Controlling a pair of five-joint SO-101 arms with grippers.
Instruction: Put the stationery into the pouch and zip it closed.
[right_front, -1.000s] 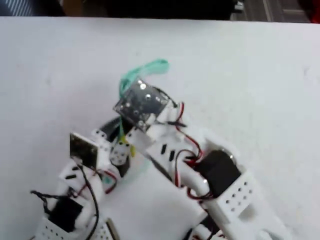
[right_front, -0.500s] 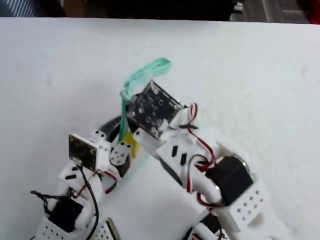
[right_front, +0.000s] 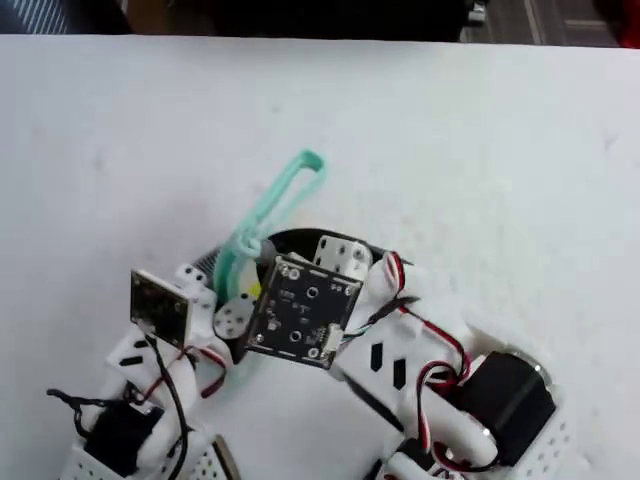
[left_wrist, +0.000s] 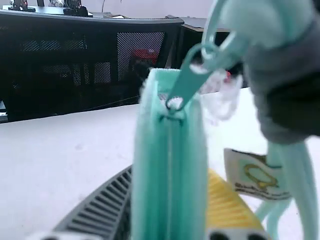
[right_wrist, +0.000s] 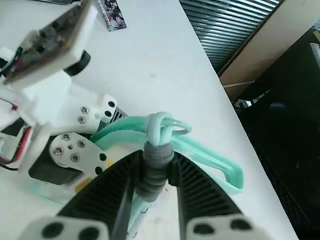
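Your right gripper (right_wrist: 157, 161) is clamped on the grey sleeve (right_wrist: 156, 169) of the mint cord (right_wrist: 165, 125) tied to the zip pull, with its jaws pressed on the sleeve from both sides. From there the cord leads to the pull tab (left_wrist: 192, 80) and the slider (left_wrist: 172, 104), which sits at the far end of the top edge of the pouch (left_wrist: 167, 150). I judge the zip to be at or near the end of its run, though you cannot tell that from the teeth behind the slider. The pouch stands on edge, pinched in your left gripper (left_wrist: 170, 176), one jaw on each side of the zip line. In the high view the left gripper lies close beside the right one, at about 8 o'clock from it. The zip's long axis runs roughly 7 to 1 o'clock, so any last tug should go toward 1 o'clock, along that line and not across it. The strap loop (right_front: 300, 175) trails off at 1 o'clock over the white table (right_front: 480, 130), where it could snag. A paper tag (left_wrist: 252, 175) hangs just beside the pouch. What lies inside is hidden.
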